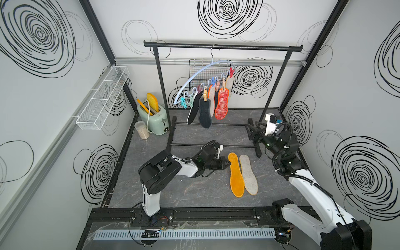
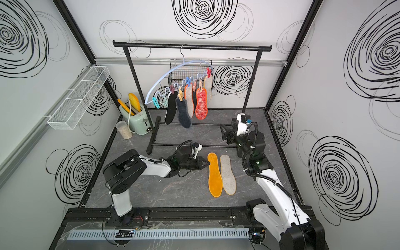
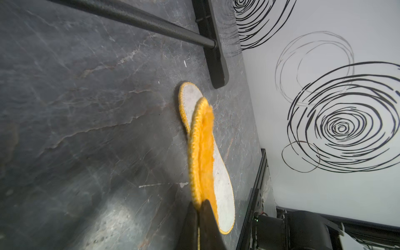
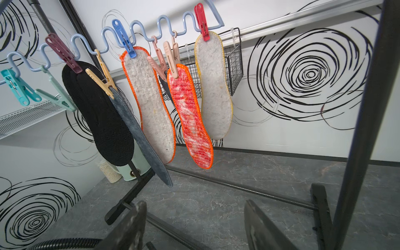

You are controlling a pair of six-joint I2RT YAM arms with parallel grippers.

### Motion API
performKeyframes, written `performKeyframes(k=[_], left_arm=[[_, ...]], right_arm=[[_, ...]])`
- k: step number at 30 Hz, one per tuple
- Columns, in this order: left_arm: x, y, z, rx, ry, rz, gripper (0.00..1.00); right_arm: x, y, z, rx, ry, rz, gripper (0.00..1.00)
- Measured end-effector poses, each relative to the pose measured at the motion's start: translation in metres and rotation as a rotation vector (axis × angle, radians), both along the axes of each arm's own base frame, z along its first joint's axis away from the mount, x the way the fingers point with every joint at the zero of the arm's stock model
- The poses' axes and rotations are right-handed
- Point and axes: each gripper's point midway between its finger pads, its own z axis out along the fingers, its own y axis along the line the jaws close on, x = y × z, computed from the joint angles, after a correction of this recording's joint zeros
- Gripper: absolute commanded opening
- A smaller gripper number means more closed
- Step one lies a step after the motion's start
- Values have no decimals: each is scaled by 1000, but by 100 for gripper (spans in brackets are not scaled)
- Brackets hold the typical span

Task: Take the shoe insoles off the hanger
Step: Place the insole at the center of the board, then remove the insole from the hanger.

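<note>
Slotted duct (image 1: 184,234) edges dark marbled tabletop (image 1: 194,190) inside swirl-patterned walls (image 1: 281,32).

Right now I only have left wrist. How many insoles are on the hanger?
Observer: Six hang from the hanger, counting a dark insole mostly hidden behind the red-mottled insole.
Operator: Right hand?
Observer: The right hand is open and empty, raised by the rack, facing them.
Operator: Is the orange one flat?
Observer: No, the orange insole is tilted up off the table beside the grey insole, left hand shut on its edge.
</note>
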Motion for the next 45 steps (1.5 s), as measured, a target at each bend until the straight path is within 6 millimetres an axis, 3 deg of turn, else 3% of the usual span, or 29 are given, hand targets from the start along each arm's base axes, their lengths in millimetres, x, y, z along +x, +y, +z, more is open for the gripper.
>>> performKeyframes(k=[5,8,11,17,30,37,40,45], left_arm=[[4,6,-17,56,5,-10,28],[3,8,-30,97,17,-22,42],[0,13,-39,141,15,-35,46],[4,30,-25,201,-39,-21,52],[13,151,82,287,-378,203,68],[48,234,169,236,-649,517,75],[62,242,189,255,-747,555,76],[87,227,218,278,-898,508,77]], right_arm=[[2,0,-2,3,9,-3,72],[4,1,-6,1,20,-2,72],[5,1,-8,-1,25,-2,72],[6,2,-10,1,30,4,72],[6,8,-15,8,51,35,70],[7,11,-18,16,67,52,70],[7,12,-20,15,72,59,69],[7,13,-21,15,76,64,69]])
